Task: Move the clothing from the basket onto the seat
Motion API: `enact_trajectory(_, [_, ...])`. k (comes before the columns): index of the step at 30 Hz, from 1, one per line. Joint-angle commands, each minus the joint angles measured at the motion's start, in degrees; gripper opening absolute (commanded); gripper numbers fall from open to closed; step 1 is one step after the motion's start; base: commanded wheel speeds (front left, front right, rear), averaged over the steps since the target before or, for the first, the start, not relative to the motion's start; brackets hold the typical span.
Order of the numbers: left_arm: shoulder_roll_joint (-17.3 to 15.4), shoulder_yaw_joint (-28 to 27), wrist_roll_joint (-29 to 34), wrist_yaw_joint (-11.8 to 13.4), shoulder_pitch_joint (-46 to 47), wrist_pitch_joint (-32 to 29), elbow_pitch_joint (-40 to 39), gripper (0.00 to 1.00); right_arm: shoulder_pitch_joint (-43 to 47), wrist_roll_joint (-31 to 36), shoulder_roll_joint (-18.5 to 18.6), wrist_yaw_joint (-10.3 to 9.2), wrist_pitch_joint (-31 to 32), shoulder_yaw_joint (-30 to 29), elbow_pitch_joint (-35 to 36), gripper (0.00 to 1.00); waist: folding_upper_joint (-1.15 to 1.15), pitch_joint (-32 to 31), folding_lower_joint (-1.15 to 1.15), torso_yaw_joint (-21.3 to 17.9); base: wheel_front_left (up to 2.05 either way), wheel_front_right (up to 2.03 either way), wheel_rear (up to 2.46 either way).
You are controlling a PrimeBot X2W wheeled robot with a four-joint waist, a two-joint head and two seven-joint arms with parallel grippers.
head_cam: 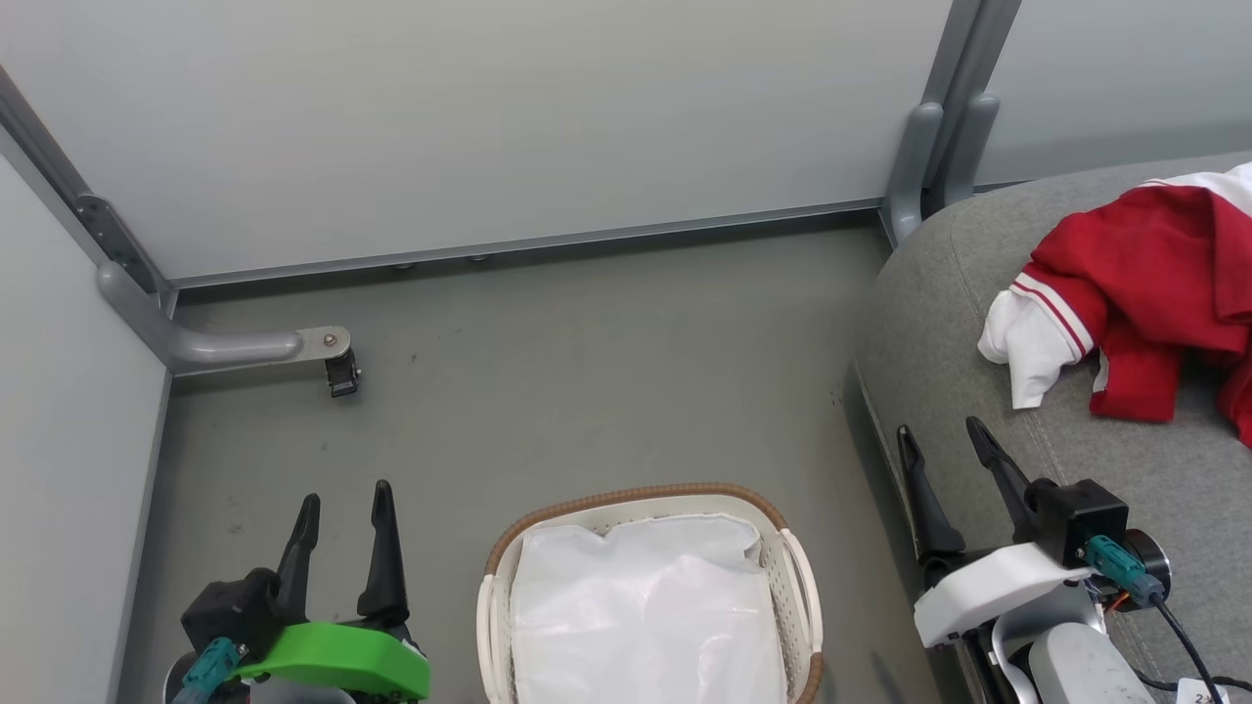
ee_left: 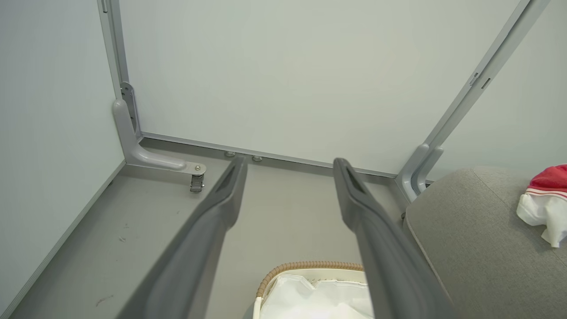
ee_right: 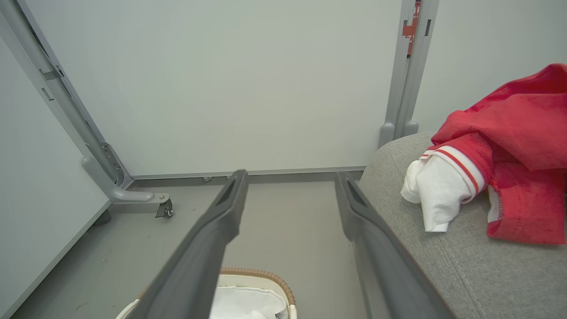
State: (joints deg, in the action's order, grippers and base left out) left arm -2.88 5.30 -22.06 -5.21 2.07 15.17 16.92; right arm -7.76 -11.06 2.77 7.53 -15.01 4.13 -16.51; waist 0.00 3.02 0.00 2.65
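Pale grey partition walls (head_cam: 489, 117) close in a grey floor (head_cam: 587, 372), and the grey sofa seat (head_cam: 939, 313) rounds in from our right. The red clothing (head_cam: 1154, 274), with its white striped cuff, lies crumpled on that seat, well apart from the basket (head_cam: 797, 587), which stands on the floor between our arms. Inside the basket we see the white liner sheet (head_cam: 646, 606) and no red fabric. Our left claw (head_cam: 346, 494) hangs beside the basket, fingers spread wide and empty. Our right claw (head_cam: 937, 428) hangs at the seat's edge, likewise wide and empty. We judge the transfer essentially done, so the careful work now is checking. We should look over the liner's folds for any hidden garment and leave the liner itself alone. We should also keep the right claw off the cushion so it cannot drag the clothing toward the edge.
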Motion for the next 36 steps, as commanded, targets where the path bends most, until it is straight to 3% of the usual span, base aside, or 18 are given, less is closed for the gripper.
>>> enact_trajectory(1, [0.0,-0.2,0.1,-0.1,-0.5,0.0,-0.1,1.00,0.3,-0.2,0.2,-0.08,-0.3,0.0,0.1,1.00,0.00,0.0,0.00,0.0,0.00,0.00,0.00])
enact_trajectory(2, [0.0,-0.2,0.2,-0.2,-0.5,0.0,-0.2,1.00,0.3,-0.2,0.2,-0.08,-0.3,0.0,0.2,1.00,0.00,0.0,0.00,0.0,0.00,0.00,0.00])
enact_trajectory(3, [0.0,0.0,0.0,-0.1,0.0,0.0,0.1,0.00,0.1,-0.1,0.0,0.00,0.0,0.0,-0.2,0.00,0.00,0.0,0.00,0.0,0.00,0.00,0.00])
enact_trajectory(6, [0.0,0.2,0.0,-0.1,-0.2,0.0,1.6,0.00,0.7,-0.1,-0.3,0.00,0.1,0.1,-1.5,0.00,0.00,0.0,0.00,0.0,0.00,0.00,0.00])
enact_trajectory(36, [0.0,-4.4,-26.3,-0.9,1.7,-8.1,-0.1,0.00,1.0,-30.7,0.1,-0.02,8.0,-3.7,0.1,0.00,0.00,-0.7,0.00,-0.7,0.00,0.00,0.00])
